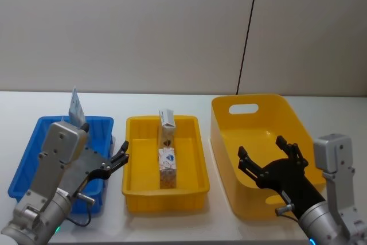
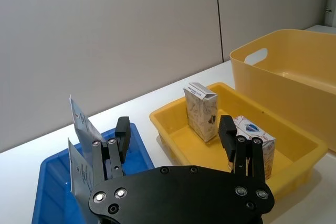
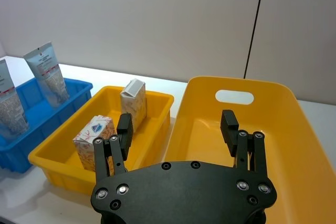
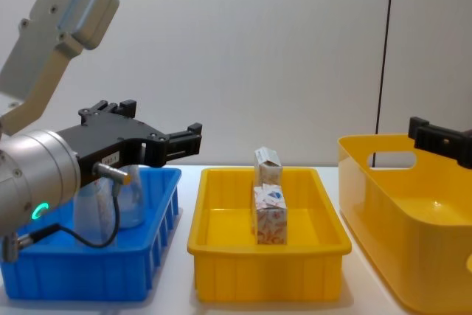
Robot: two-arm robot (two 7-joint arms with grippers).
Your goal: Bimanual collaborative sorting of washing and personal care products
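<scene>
**A:** The left gripper (image 1: 117, 158) is hanging at the lower left of the head view, over the right-hand rim of the blue bin (image 1: 26, 153). Its jaws are spread wide and carrying nothing.

**B:** And its tips are pointing across a bare strip of surface (image 1: 172, 102) toward the yellow tray (image 1: 129, 190). One tube is standing at the bin's far end, poking up above its rim behind the gripper.

**A:** In the centre of the frame, two cartons are standing in line down the middle of the tray. The far carton (image 1: 167, 120) is sitting by the back wall. The near carton (image 1: 167, 162), with the blue mark, is sitting just in front of it.

**B:** That's leaving open tray floor on both sides of them.

**A:** At the lower right, the right gripper (image 1: 262, 148) is hovering over the near half of the yellow tub (image 1: 275, 100), with its jaws wide apart and empty too.

**B:** The tub's floor is showing bare beneath it, and only a thin gap is separating the tub from the tray.
</scene>
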